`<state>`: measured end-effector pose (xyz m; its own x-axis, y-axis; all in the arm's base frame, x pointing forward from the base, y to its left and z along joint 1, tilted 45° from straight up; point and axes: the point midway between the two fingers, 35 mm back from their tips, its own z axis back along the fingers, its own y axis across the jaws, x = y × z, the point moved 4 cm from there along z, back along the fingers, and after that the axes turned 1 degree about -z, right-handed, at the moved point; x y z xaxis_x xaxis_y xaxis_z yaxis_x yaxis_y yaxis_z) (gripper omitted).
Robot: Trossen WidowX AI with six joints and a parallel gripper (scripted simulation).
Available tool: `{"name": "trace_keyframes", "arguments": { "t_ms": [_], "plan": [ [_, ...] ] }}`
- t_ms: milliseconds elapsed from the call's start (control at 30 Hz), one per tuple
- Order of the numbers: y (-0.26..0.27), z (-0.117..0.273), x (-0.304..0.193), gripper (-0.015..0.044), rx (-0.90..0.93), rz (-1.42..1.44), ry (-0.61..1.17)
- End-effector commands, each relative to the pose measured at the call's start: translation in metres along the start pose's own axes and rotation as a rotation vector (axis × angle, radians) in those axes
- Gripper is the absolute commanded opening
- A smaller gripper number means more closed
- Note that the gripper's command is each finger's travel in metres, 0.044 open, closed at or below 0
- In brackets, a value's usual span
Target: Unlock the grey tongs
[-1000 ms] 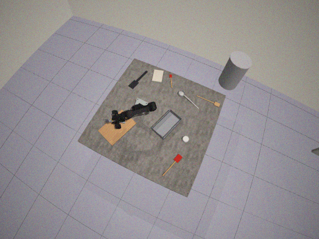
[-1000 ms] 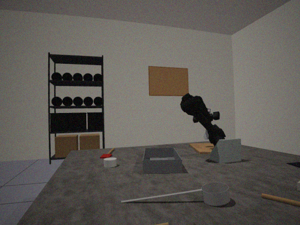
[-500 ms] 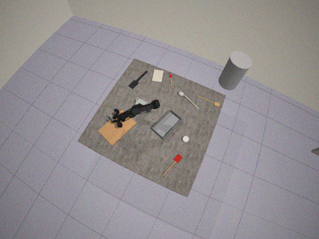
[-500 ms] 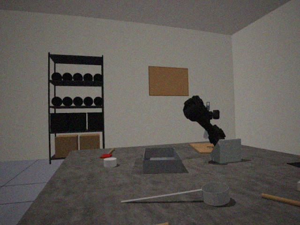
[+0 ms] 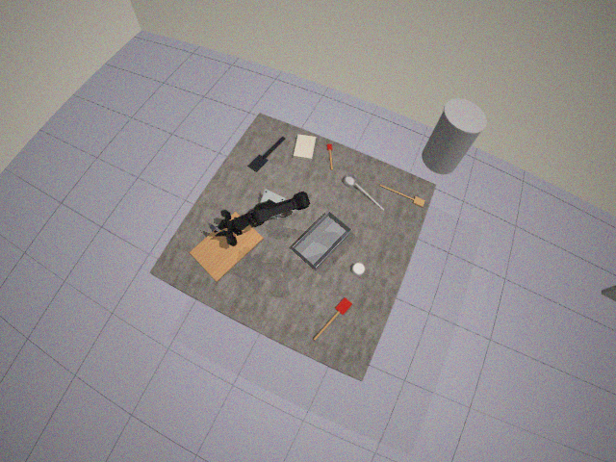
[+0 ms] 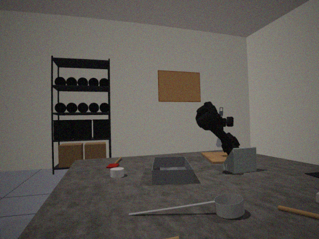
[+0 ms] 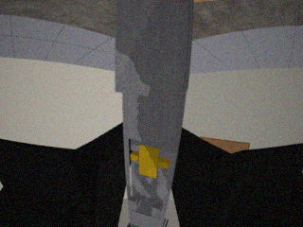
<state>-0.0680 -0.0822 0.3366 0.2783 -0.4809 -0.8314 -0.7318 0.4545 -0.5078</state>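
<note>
My gripper point(image 5: 218, 230) point(image 6: 223, 121) point(image 7: 148, 126) is shut on the grey tongs point(image 6: 219, 142) point(image 7: 153, 95), held in the air above the far-left end of the wooden board point(image 5: 218, 263) point(image 6: 212, 157). The tongs hang roughly upright, with the hinge end up and the tips pointing down. The yellow lock piece point(image 7: 148, 161) shows near the hinge, between the black fingers. The tong arms overlap in the wrist view, so I cannot tell whether they are locked. The dark roasting tin point(image 5: 302, 258) point(image 6: 175, 177) stands apart from the board, with nothing across it.
A pale grey-green block point(image 5: 270, 195) point(image 6: 243, 160) stands by the arm's base. A white round piece point(image 5: 358, 269) point(image 6: 117, 172) and a red-headed spatula point(image 5: 343, 305) point(image 6: 112, 166) lie beyond the tin. A long-handled cup point(image 5: 349, 181) point(image 6: 229, 206) and a black spatula point(image 5: 257, 163) are also on the table.
</note>
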Motion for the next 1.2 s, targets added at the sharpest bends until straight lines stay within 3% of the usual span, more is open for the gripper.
{"name": "trace_keyframes", "arguments": {
  "t_ms": [0, 733, 1167],
  "plan": [
    [0.0, 0.001, -0.001, -0.015, 0.0, -0.004, 0.012],
    [0.0, 0.001, -0.001, -0.015, 0.001, -0.003, 0.008],
    [0.0, -0.014, 0.005, -0.015, 0.044, 0.027, -0.15]
  ]
}}
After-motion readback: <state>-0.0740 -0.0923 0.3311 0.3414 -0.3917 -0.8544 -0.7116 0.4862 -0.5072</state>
